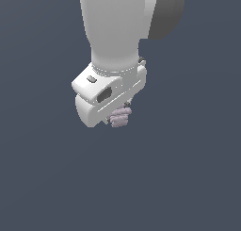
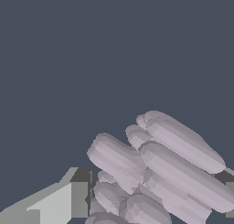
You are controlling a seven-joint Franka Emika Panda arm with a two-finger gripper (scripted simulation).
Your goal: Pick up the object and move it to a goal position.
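Wrist view shows the lumpy object (image 2: 155,173) squeezed between the gripper's (image 2: 151,195) fingers (image 2: 68,200). It looks picked up; carrying it to the goal spot is left.

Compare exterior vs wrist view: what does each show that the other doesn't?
Exterior only: the white arm and the gripper body from outside, with the object poking out beneath it, mostly hidden.
Wrist only: the object's stacked ridges up close, sitting between the finger pads.
Both: the same pale mauve-grey lumpy object at the gripper, and a plain dark grey-blue background. Neither shows a goal marker.
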